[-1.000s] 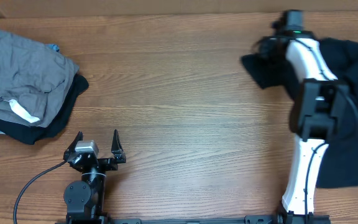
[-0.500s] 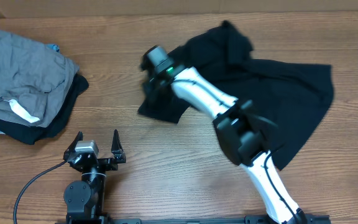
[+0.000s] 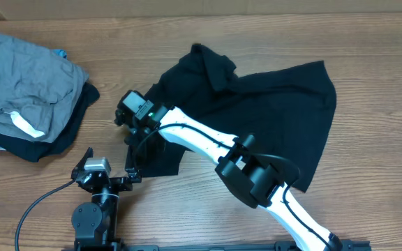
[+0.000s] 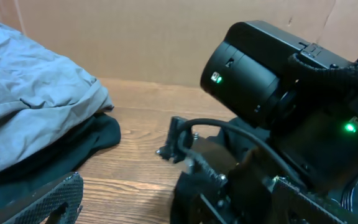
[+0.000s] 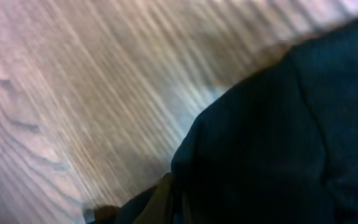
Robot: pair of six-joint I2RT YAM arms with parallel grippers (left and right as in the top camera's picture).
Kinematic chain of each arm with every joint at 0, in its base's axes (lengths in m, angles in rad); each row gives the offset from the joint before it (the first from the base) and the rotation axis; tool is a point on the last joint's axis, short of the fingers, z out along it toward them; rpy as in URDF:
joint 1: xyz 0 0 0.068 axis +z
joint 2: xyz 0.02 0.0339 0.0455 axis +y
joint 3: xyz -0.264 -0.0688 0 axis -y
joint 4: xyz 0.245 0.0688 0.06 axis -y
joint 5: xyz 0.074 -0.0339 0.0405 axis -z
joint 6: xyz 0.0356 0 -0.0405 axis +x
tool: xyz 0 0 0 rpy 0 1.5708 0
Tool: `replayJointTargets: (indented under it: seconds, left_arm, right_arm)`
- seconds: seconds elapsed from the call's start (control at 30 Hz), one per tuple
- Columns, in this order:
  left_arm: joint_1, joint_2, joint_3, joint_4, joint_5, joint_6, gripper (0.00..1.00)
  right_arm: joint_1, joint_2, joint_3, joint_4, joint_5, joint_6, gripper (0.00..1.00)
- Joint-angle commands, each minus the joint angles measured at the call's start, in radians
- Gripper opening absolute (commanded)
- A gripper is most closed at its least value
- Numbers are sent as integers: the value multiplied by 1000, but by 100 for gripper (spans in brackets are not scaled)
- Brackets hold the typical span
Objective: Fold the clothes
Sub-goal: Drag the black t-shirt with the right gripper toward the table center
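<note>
Moved: the black T-shirt [image 3: 271, 104] and the right gripper [image 3: 139, 139] have swept leftward together. A second ago both sat bunched at the far right edge, and half a second ago they were mid-table.
Grey garment [image 3: 30, 80]: at the far left, on top of a dark garment [image 3: 72, 132], unchanged across all frames and apart from the shirt.
Left gripper [image 3: 109, 155]: at the near left, fingers spread wide and holding nothing. It has not moved, and the other arm's wrist now fills the right half of its camera's view.
Right gripper: left of centre, just beyond the left gripper, fingers pressed together. Since the cloth followed it, it appears to be pinching the shirt's leading edge.
Black T-shirt now: lying across the centre of the table [image 3: 257, 35]. It is more open than before, with its hem toward the right, one part folded over at the far side and wrinkles in the middle.
Meaning: the shirt has been brought into the working area and partly spread, but folding has not begun. It probably still needs flattening first.
</note>
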Motion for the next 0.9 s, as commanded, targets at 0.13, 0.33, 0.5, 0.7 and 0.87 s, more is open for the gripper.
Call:
replayJointTargets:
  seconds: [0.13, 0.33, 0.5, 0.7, 0.87]
  left_arm:
    - [-6, -10, -4, 2, 8, 23, 100]
    - [-6, -10, -4, 2, 8, 23, 100]
    - [-6, -10, -4, 2, 8, 23, 100]
    - [-6, -10, -4, 2, 8, 23, 100]
    - [-6, -10, -4, 2, 8, 23, 100]
  right_arm:
    - [6, 13, 62, 22, -42, -46, 4]
    - [-13, -18, 279, -121, 73, -45, 43]
    - [-92, -97, 405, -333, 244, 24, 58]
    - [-343, -214, 407, -577, 243, 163, 66]
    - [-579, -307, 406, -738, 243, 181, 70]
